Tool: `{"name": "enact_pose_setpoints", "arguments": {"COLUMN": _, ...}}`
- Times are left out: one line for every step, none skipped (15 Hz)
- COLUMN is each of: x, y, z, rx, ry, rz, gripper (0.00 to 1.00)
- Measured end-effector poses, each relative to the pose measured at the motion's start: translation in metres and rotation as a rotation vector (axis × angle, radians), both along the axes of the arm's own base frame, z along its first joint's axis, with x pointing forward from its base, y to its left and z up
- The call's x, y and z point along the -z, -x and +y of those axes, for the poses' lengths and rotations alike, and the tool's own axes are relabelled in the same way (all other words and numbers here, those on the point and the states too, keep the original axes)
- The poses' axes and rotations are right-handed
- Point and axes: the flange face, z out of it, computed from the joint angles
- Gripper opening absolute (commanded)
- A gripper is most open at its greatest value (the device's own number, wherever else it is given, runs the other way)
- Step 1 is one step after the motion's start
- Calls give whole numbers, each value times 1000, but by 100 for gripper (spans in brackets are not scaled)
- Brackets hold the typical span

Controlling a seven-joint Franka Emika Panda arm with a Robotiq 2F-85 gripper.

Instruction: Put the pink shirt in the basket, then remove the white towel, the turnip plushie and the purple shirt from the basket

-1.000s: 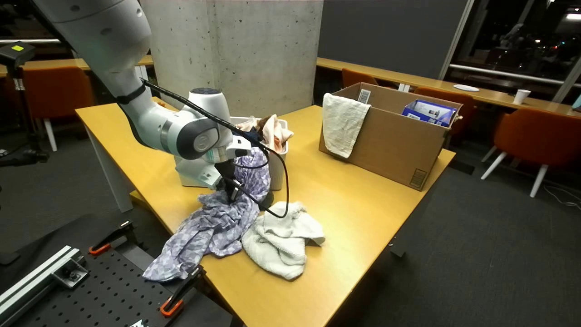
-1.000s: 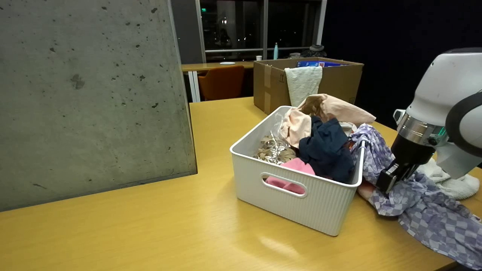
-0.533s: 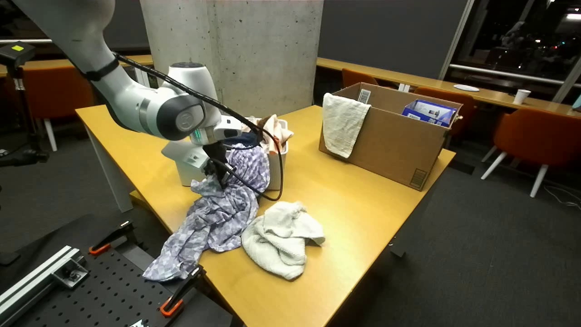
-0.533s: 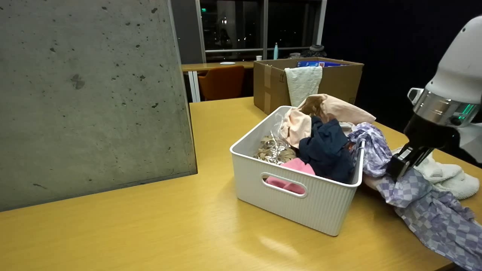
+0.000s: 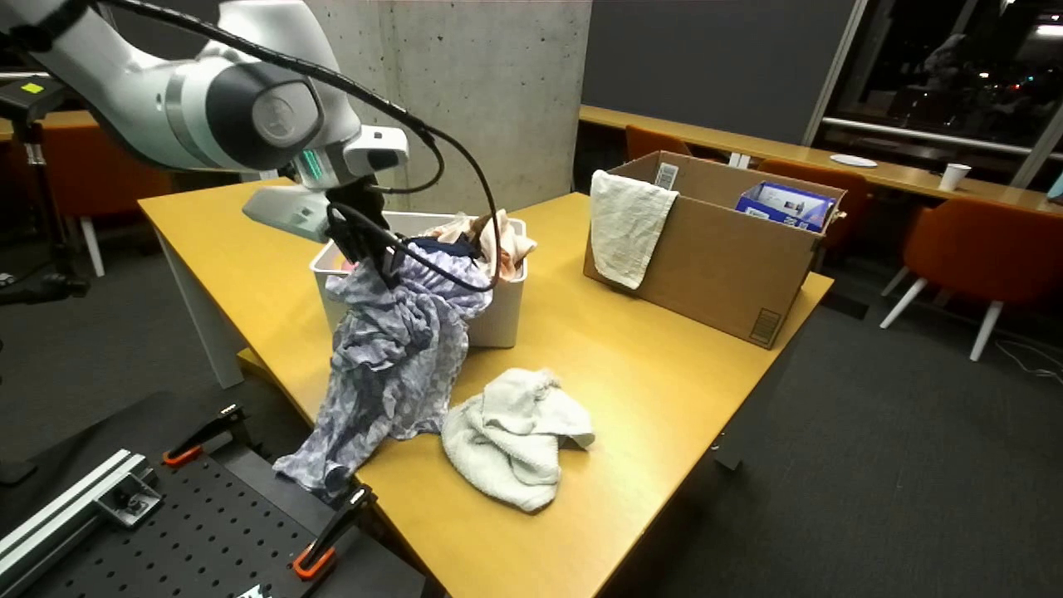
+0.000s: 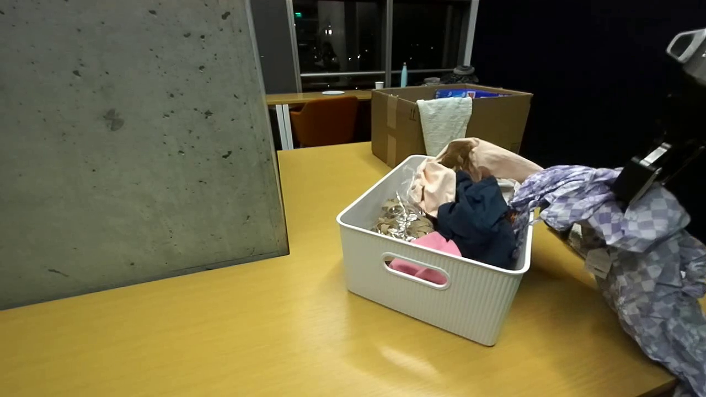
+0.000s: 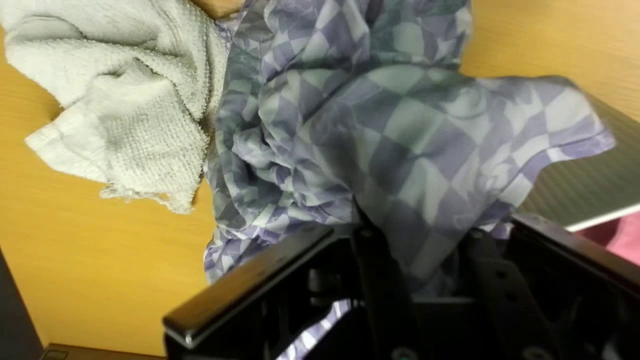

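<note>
"Table (image 6: 165, 342) of yellow wood grain, and on it we have the open-topped cardboard box (image 5: 714, 266) in both exterior views."

"Next in size we'd put our basket (image 6: 424, 303): light grey ribbed plastic, upright on the wood, apart from the box."

"Then the purple checked shirt (image 6: 656, 259). We see one end lying over the basket's rim, the middle lifted, and the lower end hanging past the table's edge."

"And the white towel (image 5: 519, 440)?"

"Crumpled on the table, just beside the shirt; whether the two touch, we cannot tell. A flatter grey-white cloth (image 5: 631, 228) drapes over the cardboard box's wall."

"What do we have heaped in the basket?"

"Peach fabric (image 6: 436, 187), some of it up past the rim, then navy fabric (image 6: 477, 220) against it, and clear crinkled wrapping (image 6: 405, 223) near one wall."

"Where do we find the pink shirt (image 6: 438, 243)?"

"In the basket too, just beside the navy fabric, with more of its rose pink visible to us through the opening in the wall."

"And how does our gripper (image 7: 422, 230) stand?"

"Narrow, gripping a bunched fold of the purple checked shirt, outside the basket and near its rim. In the wrist view we see the checked cloth rise between its two sides."
</note>
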Motion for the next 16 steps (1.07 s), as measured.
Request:
{"name": "enact_pose_setpoints", "arguments": {"x": -15, "y": 7, "z": 3, "rx": 0, "ry": 2, "rz": -12, "gripper": 3}}
{"name": "enact_pose_setpoints", "arguments": {"x": -29, "y": 14, "z": 6, "rx": -3, "ry": 1, "rz": -24, "gripper": 3}}
{"name": "enact_pose_setpoints", "arguments": {"x": -45, "y": 20, "z": 9, "rx": -6, "ry": -8, "rz": -35, "gripper": 3}}
{"name": "enact_pose_setpoints", "arguments": {"x": -59, "y": 24, "z": 12, "rx": -13, "ry": -26, "rz": -46, "gripper": 3}}
{"name": "enact_pose_setpoints", "arguments": {"x": -73, "y": 27, "z": 15, "rx": -23, "ry": -49, "rz": -53, "gripper": 3}}
{"name": "enact_pose_setpoints", "arguments": {"x": -86, "y": 28, "z": 16, "rx": -34, "ry": -72, "rz": -60, "gripper": 3}}
{"name": "enact_pose_setpoints", "arguments": {"x": -96, "y": 29, "z": 18, "rx": -46, "ry": -90, "rz": -64, "gripper": 3}}
{"name": "enact_pose_setpoints", "arguments": {"x": -105, "y": 28, "z": 21, "rx": -58, "ry": -104, "rz": -66, "gripper": 3}}
{"name": "enact_pose_setpoints", "arguments": {"x": -112, "y": 28, "z": 25, "rx": -67, "ry": -116, "rz": -65, "gripper": 3}}
{"name": "enact_pose_setpoints", "arguments": {"x": -117, "y": 28, "z": 29, "rx": -75, "ry": -129, "rz": -63, "gripper": 3}}
{"name": "enact_pose_setpoints", "arguments": {"x": -119, "y": 29, "z": 35, "rx": -82, "ry": -146, "rz": -53, "gripper": 3}}
{"name": "enact_pose_setpoints", "arguments": {"x": -121, "y": 33, "z": 41, "rx": -85, "ry": -165, "rz": -39, "gripper": 3}}
{"name": "enact_pose_setpoints", "arguments": {"x": -123, "y": 37, "z": 45, "rx": -86, "ry": -178, "rz": -19, "gripper": 3}}
{"name": "enact_pose_setpoints", "arguments": {"x": -126, "y": 42, "z": 47, "rx": -85, "ry": -184, "rz": 0, "gripper": 3}}
{"name": "enact_pose_setpoints", "arguments": {"x": -130, "y": 48, "z": 47, "rx": -83, "ry": -185, "rz": 14, "gripper": 3}}
{"name": "enact_pose_setpoints", "arguments": {"x": -136, "y": 54, "z": 46, "rx": -79, "ry": -187, "rz": 23, "gripper": 3}}
